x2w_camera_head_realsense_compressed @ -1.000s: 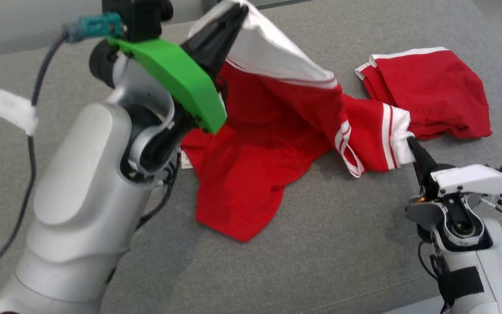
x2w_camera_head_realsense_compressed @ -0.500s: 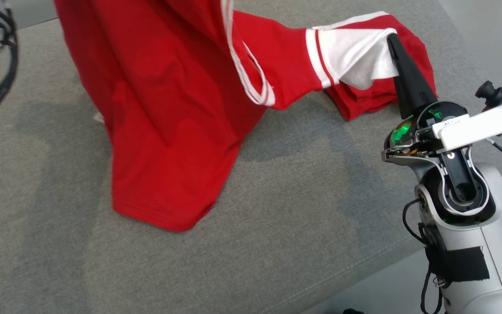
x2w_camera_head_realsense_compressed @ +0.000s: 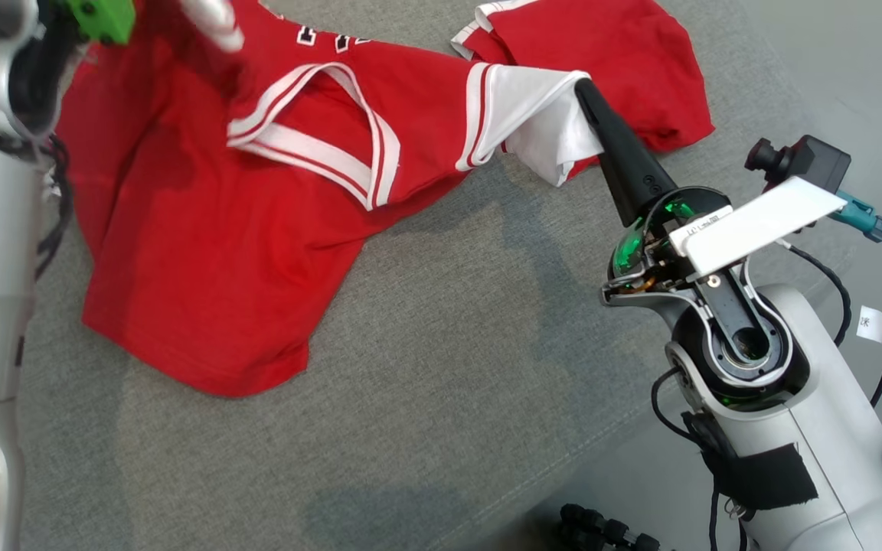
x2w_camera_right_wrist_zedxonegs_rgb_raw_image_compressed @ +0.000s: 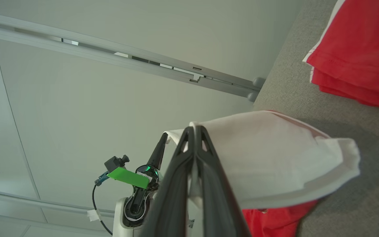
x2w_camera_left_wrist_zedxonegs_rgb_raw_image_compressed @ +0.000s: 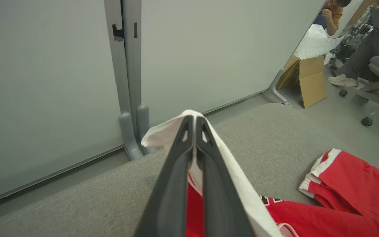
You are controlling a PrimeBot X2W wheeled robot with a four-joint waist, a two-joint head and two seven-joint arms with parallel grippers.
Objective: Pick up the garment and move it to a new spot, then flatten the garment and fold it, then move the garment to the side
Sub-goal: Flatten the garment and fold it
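Note:
The garment (x2w_camera_head_realsense_compressed: 204, 252) is a red jersey with white sleeves and white-striped trim, stretched between both grippers over a grey cushioned surface (x2w_camera_head_realsense_compressed: 449, 398). Its lower body rests on the surface. My right gripper (x2w_camera_head_realsense_compressed: 583, 86) is shut on one white sleeve (x2w_camera_head_realsense_compressed: 540, 115), with the same pinch in the right wrist view (x2w_camera_right_wrist_zedxonegs_rgb_raw_image_compressed: 194, 129). My left gripper (x2w_camera_left_wrist_zedxonegs_rgb_raw_image_compressed: 194, 119) is shut on the other white sleeve (x2w_camera_left_wrist_zedxonegs_rgb_raw_image_compressed: 163, 135), raised above the surface. The left arm's green part (x2w_camera_head_realsense_compressed: 96, 15) sits at the head view's top left corner.
A second red garment (x2w_camera_head_realsense_compressed: 609, 53) lies folded beyond the right gripper. The surface ends at the lower right, with floor beyond (x2w_camera_head_realsense_compressed: 831, 76). Grey partition walls (x2w_camera_left_wrist_zedxonegs_rgb_raw_image_compressed: 209, 49) stand behind it. A cardboard box (x2w_camera_left_wrist_zedxonegs_rgb_raw_image_compressed: 311, 79) and a seated person (x2w_camera_left_wrist_zedxonegs_rgb_raw_image_compressed: 367, 49) are far off.
The head camera has shifted. The right gripper has raised its sleeve off the surface, and the jersey now hangs spread wider between the two grippers, neckline showing.

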